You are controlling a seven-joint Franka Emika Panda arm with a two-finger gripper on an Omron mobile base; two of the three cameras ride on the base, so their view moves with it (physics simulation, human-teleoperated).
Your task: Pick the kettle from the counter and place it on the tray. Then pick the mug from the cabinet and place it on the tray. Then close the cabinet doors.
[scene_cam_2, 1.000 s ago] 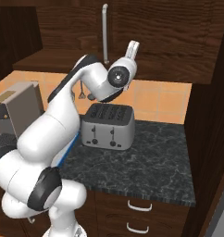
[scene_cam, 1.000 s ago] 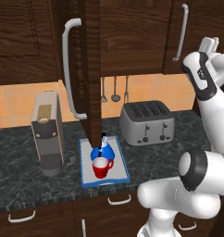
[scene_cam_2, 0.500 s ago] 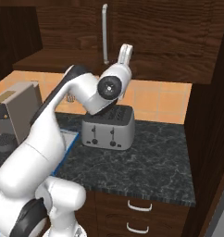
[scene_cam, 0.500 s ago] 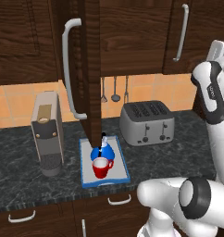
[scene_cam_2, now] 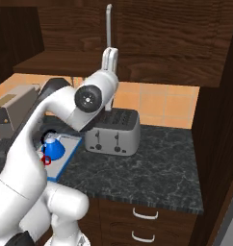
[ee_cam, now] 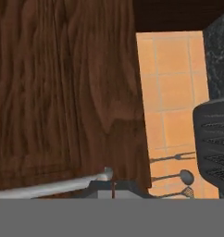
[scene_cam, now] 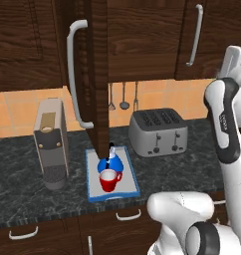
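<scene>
The kettle [scene_cam: 110,162] and the mug [scene_cam: 108,180] both sit on the tray [scene_cam: 94,185] near the front edge of the surface [scene_cam: 23,194], so what looks left is the doors. The right door [scene_cam: 142,35] appears to lie flush with the cabinet front. The left door [scene_cam: 99,74] stands swung out, edge-on above the tray, its long axis upright and its bar handle [scene_cam: 72,74] facing left. The tool [scene_cam_2: 110,60] is raised at the right door's handle [scene_cam_2: 109,24] — the open door lies well to its left. Whether its fingers are parted or closed, I cannot tell.
</scene>
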